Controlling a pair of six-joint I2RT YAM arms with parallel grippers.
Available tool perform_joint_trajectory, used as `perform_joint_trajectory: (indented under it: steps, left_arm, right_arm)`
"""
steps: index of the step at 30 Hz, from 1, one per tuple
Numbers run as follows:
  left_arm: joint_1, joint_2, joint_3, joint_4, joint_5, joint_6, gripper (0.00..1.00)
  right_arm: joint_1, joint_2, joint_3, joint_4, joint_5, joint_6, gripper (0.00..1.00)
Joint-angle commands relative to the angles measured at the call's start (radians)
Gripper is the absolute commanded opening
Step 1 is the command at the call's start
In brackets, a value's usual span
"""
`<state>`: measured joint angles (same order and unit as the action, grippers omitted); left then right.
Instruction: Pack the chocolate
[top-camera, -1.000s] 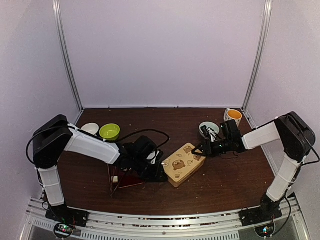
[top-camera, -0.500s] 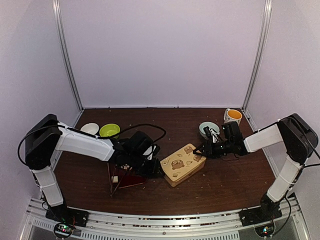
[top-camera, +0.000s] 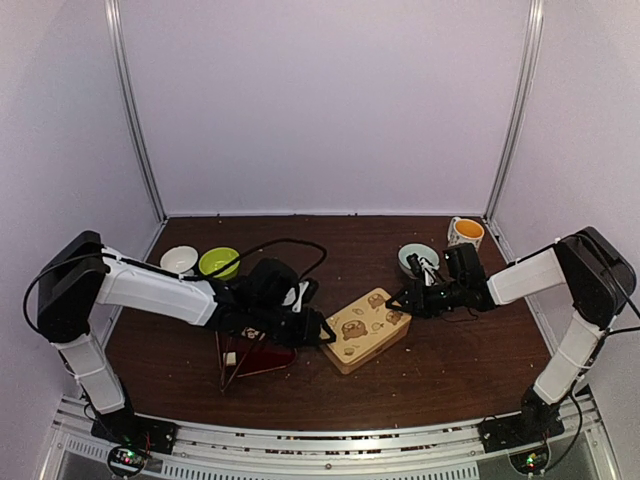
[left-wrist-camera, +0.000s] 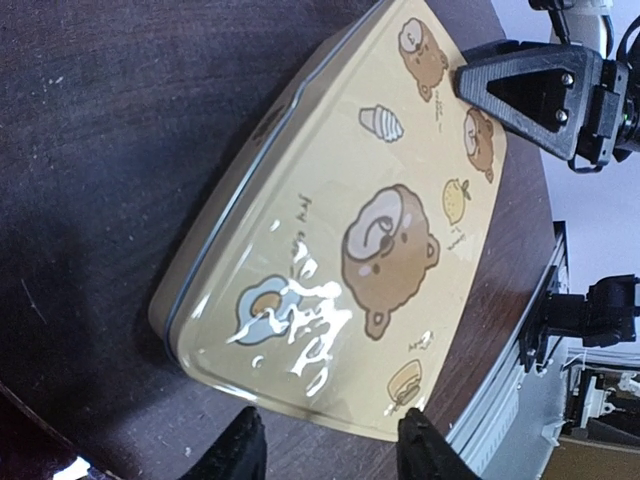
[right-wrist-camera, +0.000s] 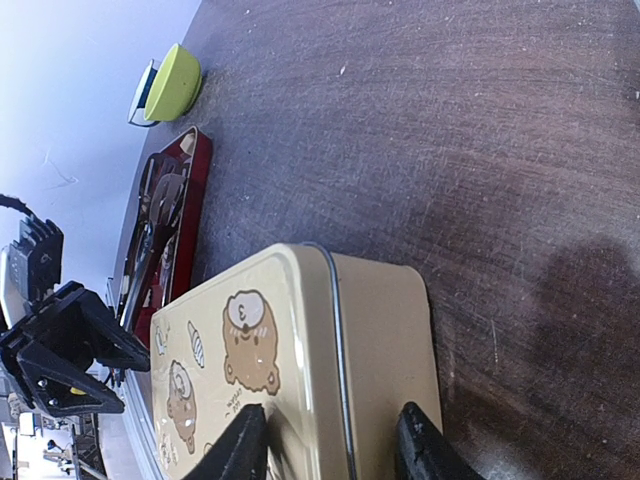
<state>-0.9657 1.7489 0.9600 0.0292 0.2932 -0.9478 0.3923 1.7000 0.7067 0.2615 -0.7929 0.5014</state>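
No chocolate lumps show in any view. A beige tin (top-camera: 365, 328) with brown bear pictures on its closed lid lies on the table, and also shows in the left wrist view (left-wrist-camera: 370, 230) and the right wrist view (right-wrist-camera: 300, 350). My left gripper (top-camera: 323, 333) is open at the tin's left end; in its wrist view the open gripper (left-wrist-camera: 330, 450) has the tin's corner just beyond its tips. My right gripper (top-camera: 398, 300) is open at the tin's far right end. In its wrist view the gripper (right-wrist-camera: 330, 445) straddles that end; contact is unclear.
A red tray (top-camera: 262, 362) with a small pale cube (top-camera: 230, 357) lies under the left arm. A white bowl (top-camera: 180, 260) and a green bowl (top-camera: 220, 262) stand at back left. A pale bowl (top-camera: 418, 258) and an orange mug (top-camera: 466, 232) stand at back right.
My left gripper has risen a little at the tin's left end. My right gripper shifted slightly and stays at the tin's right end.
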Motion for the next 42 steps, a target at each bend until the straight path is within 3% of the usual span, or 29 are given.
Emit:
perform_joint_trajectory:
  steps: [1, 9, 14, 21, 42]
  left_arm:
    - [0.003, 0.028, 0.018, 0.054, 0.0, -0.025, 0.43]
    - [0.003, 0.094, 0.077, 0.003, -0.008, -0.036, 0.42]
    - [0.008, 0.155, 0.155, -0.058, -0.015, -0.012, 0.31]
    - [0.043, 0.195, 0.224, -0.127, -0.009, 0.038, 0.3]
    - [0.059, 0.259, 0.348, -0.286, -0.04, 0.122, 0.3]
  right_arm:
    - [0.008, 0.007, -0.02, -0.038, -0.006, -0.007, 0.41]
    - [0.008, 0.003, -0.043, -0.018, -0.006, 0.005, 0.41]
    - [0.02, -0.024, -0.103, 0.032, -0.004, 0.059, 0.34]
    - [0.024, -0.098, -0.199, 0.101, -0.006, 0.12, 0.3]
    - [0.019, -0.057, -0.207, 0.13, 0.012, 0.167, 0.17]
